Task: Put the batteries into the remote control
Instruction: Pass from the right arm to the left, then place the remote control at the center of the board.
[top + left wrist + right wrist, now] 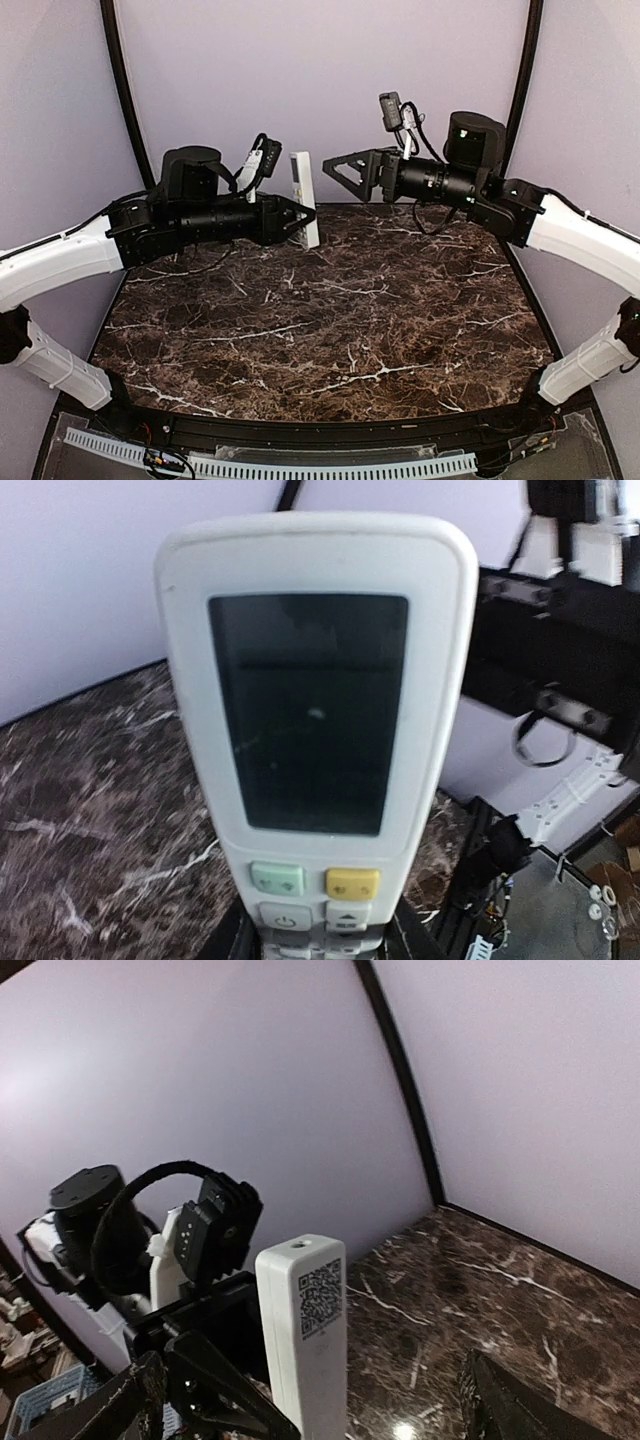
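Observation:
The white remote control (302, 195) is held upright in the air above the marble table (330, 320). My left gripper (293, 222) is shut on its lower end. In the left wrist view its dark display and green and yellow buttons face the camera (315, 710), and black fingers (238, 942) clamp its sides by the lower button rows. My right gripper (342, 168) hangs open just right of the remote's top, apart from it. The right wrist view shows the remote's back with a QR label (305, 1330) between wide-spread fingers (215, 1395). The batteries are out of view.
Lilac walls with black curved posts (125, 90) close in the back and sides. A white slotted cable strip (270, 465) runs along the near edge. The left arm's wrist camera (215, 1225) sits just left of the remote. A blue basket (45, 1400) lies off the table.

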`<action>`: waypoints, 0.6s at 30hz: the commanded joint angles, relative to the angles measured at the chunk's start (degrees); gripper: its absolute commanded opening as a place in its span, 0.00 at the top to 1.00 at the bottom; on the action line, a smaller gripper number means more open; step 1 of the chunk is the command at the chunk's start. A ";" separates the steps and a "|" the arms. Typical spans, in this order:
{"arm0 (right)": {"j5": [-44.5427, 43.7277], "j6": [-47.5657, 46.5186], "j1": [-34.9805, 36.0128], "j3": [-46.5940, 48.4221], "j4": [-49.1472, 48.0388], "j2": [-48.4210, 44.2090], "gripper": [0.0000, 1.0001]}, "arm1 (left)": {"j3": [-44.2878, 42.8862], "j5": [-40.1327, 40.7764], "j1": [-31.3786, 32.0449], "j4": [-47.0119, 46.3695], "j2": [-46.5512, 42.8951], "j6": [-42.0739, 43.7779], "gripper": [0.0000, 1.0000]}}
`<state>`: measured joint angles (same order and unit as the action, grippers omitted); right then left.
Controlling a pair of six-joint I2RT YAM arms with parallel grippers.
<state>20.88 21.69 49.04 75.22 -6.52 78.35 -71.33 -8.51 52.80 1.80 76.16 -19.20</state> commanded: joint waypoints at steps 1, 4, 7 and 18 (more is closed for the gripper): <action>-25.19 -3.72 -2.70 6.56 27.24 1.90 0.01 | -0.37 14.22 -4.40 19.83 4.95 -11.41 1.00; -25.96 -3.54 -4.83 7.44 37.01 4.33 0.01 | 0.56 13.12 -7.14 25.76 11.82 -15.12 1.00; -26.15 -3.13 -5.41 5.72 40.30 5.33 0.01 | 1.79 9.38 -10.04 29.51 16.91 -19.33 1.00; -25.68 -3.44 -7.18 3.17 45.61 8.47 0.01 | 4.55 5.40 -11.74 32.30 27.87 -18.84 1.00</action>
<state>-4.01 18.50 43.07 78.52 35.79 85.65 -67.70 -0.03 42.11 31.20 101.47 -36.88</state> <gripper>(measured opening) 0.986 0.340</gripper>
